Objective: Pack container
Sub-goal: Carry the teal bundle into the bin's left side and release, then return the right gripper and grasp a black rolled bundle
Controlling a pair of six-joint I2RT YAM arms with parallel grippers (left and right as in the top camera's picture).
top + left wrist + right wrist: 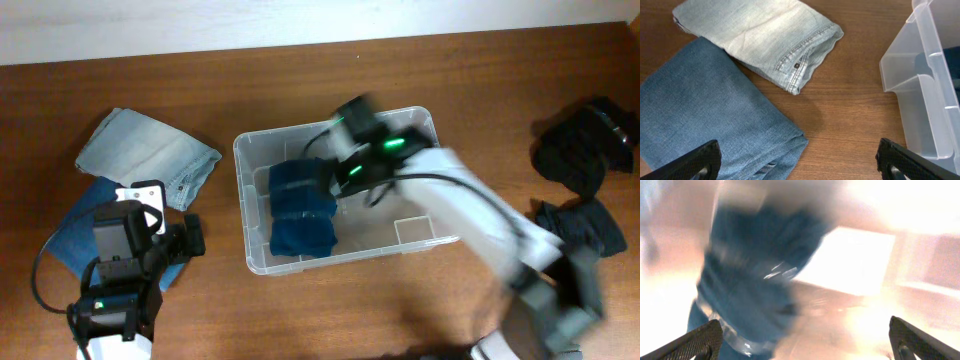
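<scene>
One folded dark-blue denim piece lies in the container. Right gripper over it, fingers wide apart, empty. Left gripper outside, also wide, empty.

One container, three folded jeans

A folded light-wash denim garment lies on the wooden surface, touching a mid-blue denim piece. Dark garments lie well apart, far right.
</scene>
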